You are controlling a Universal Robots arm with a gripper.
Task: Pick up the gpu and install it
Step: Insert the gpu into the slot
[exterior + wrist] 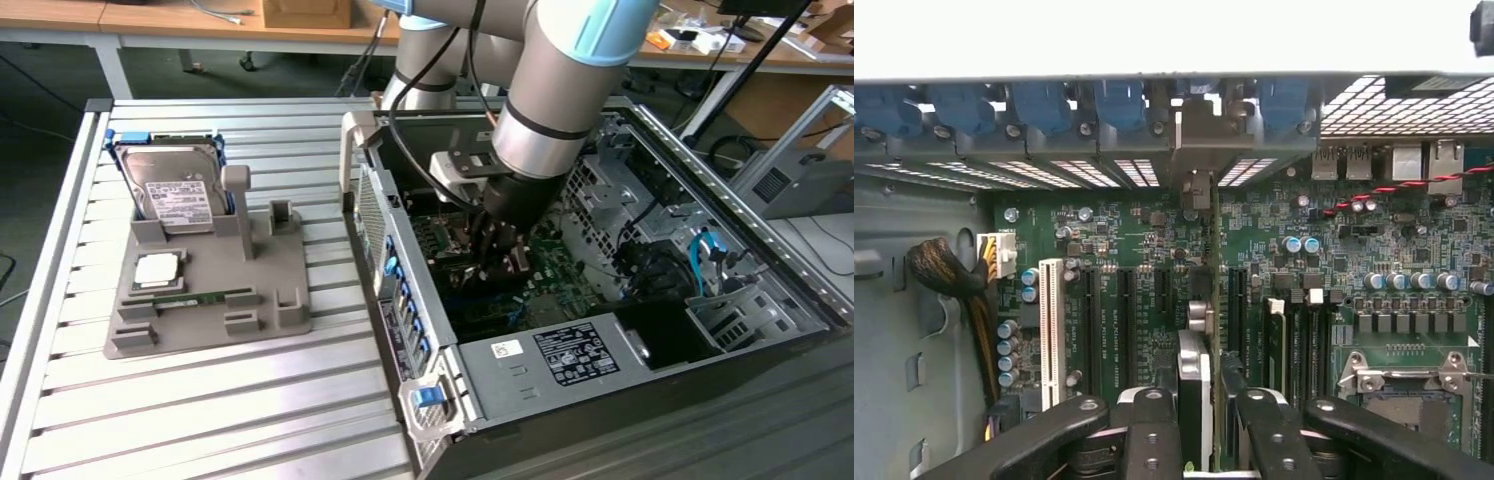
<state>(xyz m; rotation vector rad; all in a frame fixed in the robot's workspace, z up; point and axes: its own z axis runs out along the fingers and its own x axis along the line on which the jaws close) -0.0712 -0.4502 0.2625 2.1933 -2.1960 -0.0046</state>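
The gripper (505,262) is lowered deep inside the open computer case (787,260), just above the green motherboard (561,275). In the wrist view its black fingers (1154,440) are partly closed, one on each side of the gpu (1212,300), pinching the thin card between them. The card stands on edge, so it shows as a narrow line running away from the fingers across the motherboard toward the rear wall of the case. Its silver bracket (1199,135) sits at that far end, against the row of expansion slot openings with blue retaining clips (1039,105). The card's lower edge lies along one of the black expansion slots (1124,320), with more black slots and a white slot (1052,330) on one side and the RAM slots (1299,345) and the CPU socket (1404,375) on the other. Whether the card is fully pressed into its slot cannot be told.

In the exterior view, the case lies on its side on a slatted metal table (200,420). Toward the exterior view's left, well apart from the case, a grey holder tray (274,300) carries a silver hard drive (174,195) propped upright, a CPU chip (158,268) and a narrow green RAM stick (187,298).
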